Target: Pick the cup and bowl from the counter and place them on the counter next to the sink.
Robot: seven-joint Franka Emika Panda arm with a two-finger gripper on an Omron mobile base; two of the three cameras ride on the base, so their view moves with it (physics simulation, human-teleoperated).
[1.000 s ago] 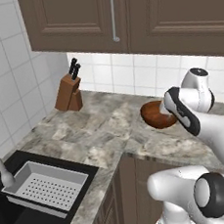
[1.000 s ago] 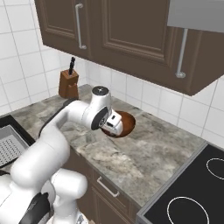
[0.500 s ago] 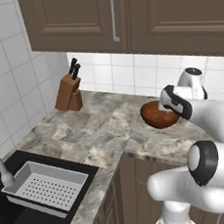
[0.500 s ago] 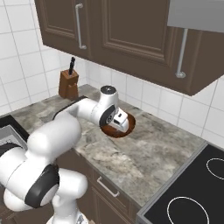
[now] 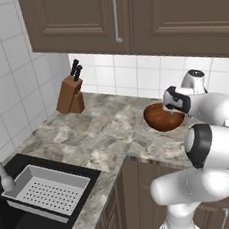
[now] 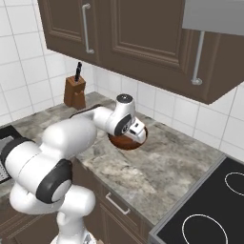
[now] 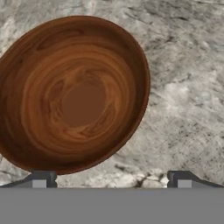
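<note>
The bowl point(image 5: 161, 119), wide, shallow and glossy reddish-brown, rests on the marbled counter point(image 5: 103, 133) near the back wall. My gripper point(image 5: 173, 112) hangs just over its right side, pointing down. In the right base view the gripper point(image 6: 138, 138) covers part of the bowl point(image 6: 123, 142). The hand view looks straight down into the bowl point(image 7: 74, 92), which lies left of centre on the counter point(image 7: 183, 87). The gripper point(image 7: 111, 180) is open, its tips wide apart with nothing between them. The cup is out of view. The black sink point(image 5: 13, 223) lies at the lower left.
A light grey rack point(image 5: 47, 192) sits in the sink beside a silver faucet point(image 5: 0, 175). A knife block point(image 5: 70, 94) stands in the back corner. A black stovetop point(image 6: 214, 209) lies to the right. Dark cabinets point(image 5: 125, 14) hang overhead.
The hand has edged closer over the bowl and the arm's elbow has swung up and in. The bowl has not moved, and the jaws have stayed open.
</note>
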